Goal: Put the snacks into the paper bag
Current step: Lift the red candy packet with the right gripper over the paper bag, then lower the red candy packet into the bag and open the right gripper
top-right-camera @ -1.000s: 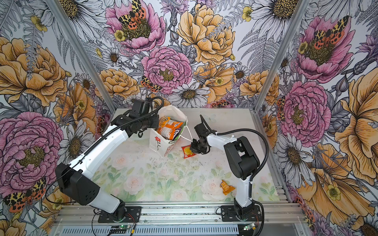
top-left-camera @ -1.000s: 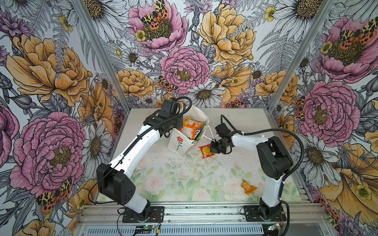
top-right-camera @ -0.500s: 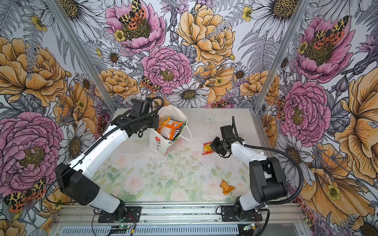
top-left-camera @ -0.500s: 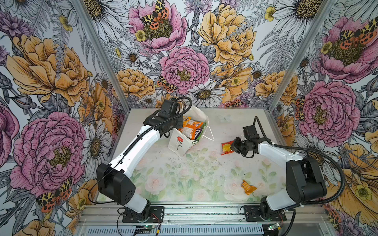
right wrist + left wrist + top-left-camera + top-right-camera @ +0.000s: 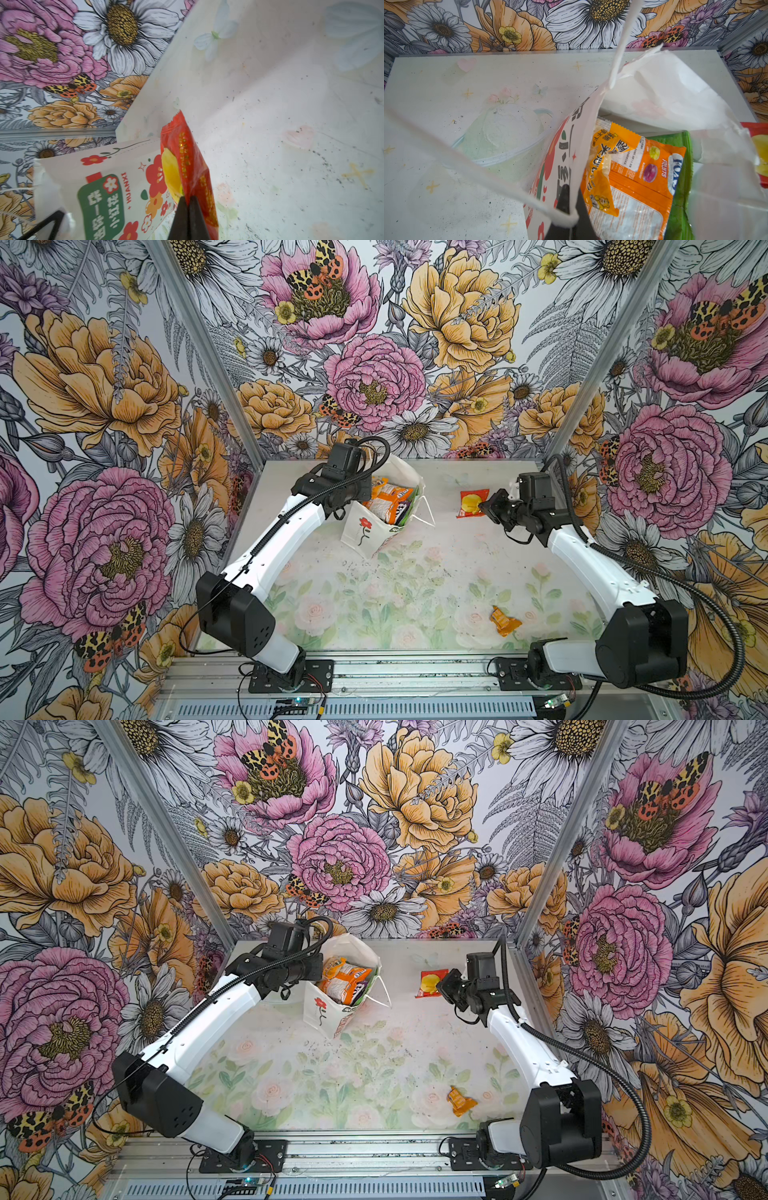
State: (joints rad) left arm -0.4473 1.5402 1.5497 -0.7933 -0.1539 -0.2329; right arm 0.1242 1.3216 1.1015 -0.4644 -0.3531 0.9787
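Here the readable print comes first. The paper bag [image 5: 374, 526] stands tilted at the far left-centre of the desk [image 5: 415, 572]. In the right wrist view its side carries "HUANXI" in red beside a green panel of Chinese characters and red flowers. Inside it, the left wrist view shows an orange packet [image 5: 604, 153] with black Chinese characters. Against that lies a FOX'S packet [image 5: 654, 166] marked "FRUITS", and a green packet [image 5: 679, 207] lies behind both.

The left gripper [image 5: 570, 199] is closed on the bag's left rim, one finger on each side of the paper, just by the cord handle's knot. The right gripper [image 5: 188, 205] is clamped on the lower edge of the red sachet [image 5: 471, 502], which bears a yellow picture and gold lettering too small to read. A small orange wrapper [image 5: 503, 620] lies at the near right of the desk.

A second ago the right gripper and sachet were touching the bag's right side. Now they are well to its right and farther back. The left gripper, the bag and the orange wrapper have not shifted.
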